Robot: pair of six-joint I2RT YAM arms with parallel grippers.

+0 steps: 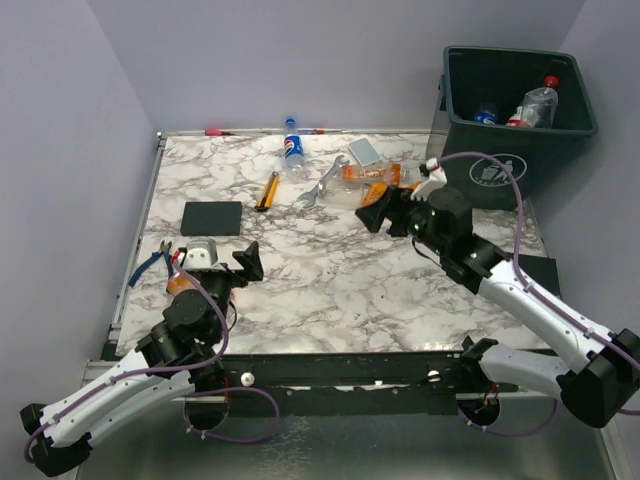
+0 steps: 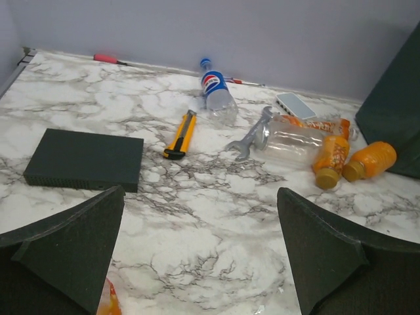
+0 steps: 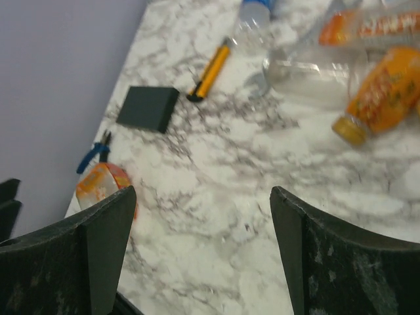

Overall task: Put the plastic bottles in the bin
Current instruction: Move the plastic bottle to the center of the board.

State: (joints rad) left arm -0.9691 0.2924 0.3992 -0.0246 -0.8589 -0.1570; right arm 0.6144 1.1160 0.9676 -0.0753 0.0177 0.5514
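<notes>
The dark green bin (image 1: 520, 120) stands on the table's far right corner with bottles (image 1: 535, 103) lying inside. On the marble top lie a blue-labelled bottle (image 1: 292, 150) (image 2: 216, 92), a clear one with an orange label (image 2: 298, 134) (image 3: 308, 72) and two orange ones (image 2: 331, 157) (image 2: 371, 161) (image 3: 380, 95). My right gripper (image 1: 392, 202) (image 3: 203, 243) hovers open and empty just in front of that cluster. My left gripper (image 1: 218, 262) (image 2: 200, 249) is open and empty near the front left, with an orange-labelled bottle (image 1: 180, 282) (image 3: 98, 187) right beside it.
A yellow-handled knife (image 2: 182, 134), a silver wrench (image 2: 249, 134) and a white flat box (image 2: 295, 105) lie among the far bottles. A black box (image 1: 212, 217) sits mid-left, blue pliers (image 1: 150, 262) at the left edge, and a red pen (image 2: 105, 59) along the back wall.
</notes>
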